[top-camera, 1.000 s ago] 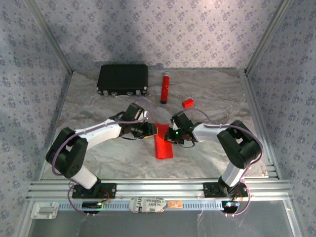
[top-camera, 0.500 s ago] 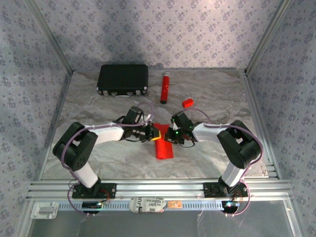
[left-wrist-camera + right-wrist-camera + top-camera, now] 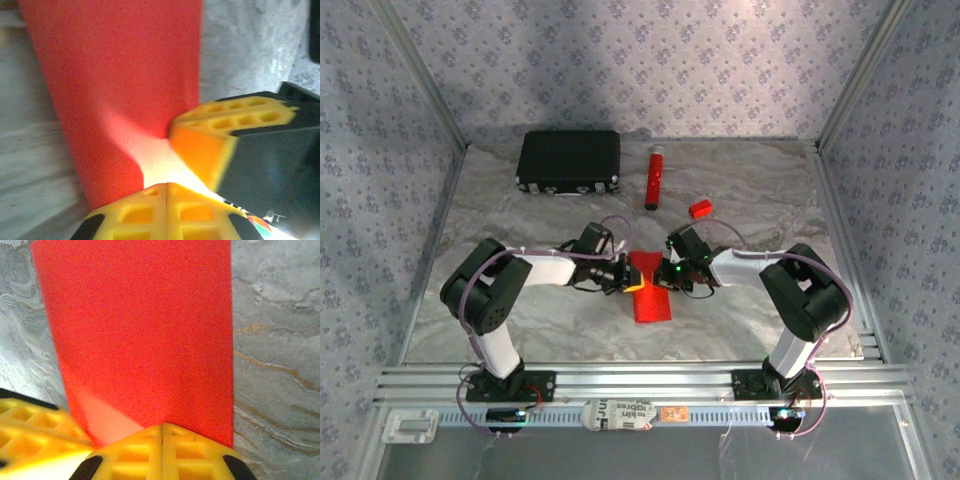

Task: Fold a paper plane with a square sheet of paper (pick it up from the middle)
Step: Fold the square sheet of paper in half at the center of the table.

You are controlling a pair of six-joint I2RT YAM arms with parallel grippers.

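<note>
Top camera looks down from above and behind; both wrist cameras (very close) share the red paper (image 3: 135, 330).

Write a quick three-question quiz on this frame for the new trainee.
1. True or false: the red paper lies on top of the black case.
2. What is pinching the red paper? A: the left gripper alone. B: the right gripper alone. C: both.
3. In the top view, which object lies just to the right of the black case?

Key
1. False: the paper lies on the table between the arms, well apart from the case.
2. C: each wrist view shows closed fingers on the paper.
3. The red tube.
</note>
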